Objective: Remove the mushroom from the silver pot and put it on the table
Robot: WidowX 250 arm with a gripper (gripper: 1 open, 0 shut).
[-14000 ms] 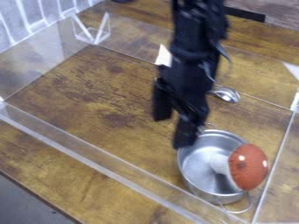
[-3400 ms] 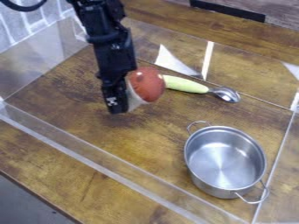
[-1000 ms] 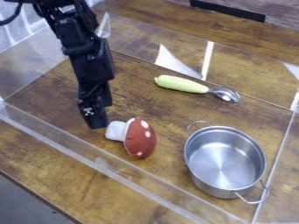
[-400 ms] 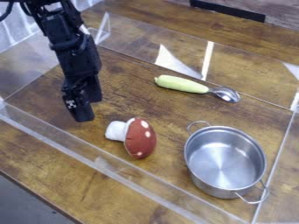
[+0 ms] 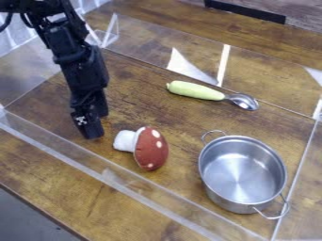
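Observation:
The mushroom (image 5: 145,147) lies on its side on the table (image 5: 189,122), red-brown cap toward the right, white stem pointing left. It rests just left of the silver pot (image 5: 243,174), which stands empty at the front right. My gripper (image 5: 88,123) hangs low over the wood a short way left of the mushroom, pointing steeply down. It is clear of the mushroom and holds nothing; its dark fingers read as open.
A yellow-green handled spoon (image 5: 212,93) lies behind the pot, metal bowl to the right. Clear acrylic walls (image 5: 88,168) border the tabletop on all sides, with upright acrylic pieces (image 5: 201,68) near the back.
My gripper has drifted left, away from the mushroom. The mushroom, the pot and the spoon have stayed put.

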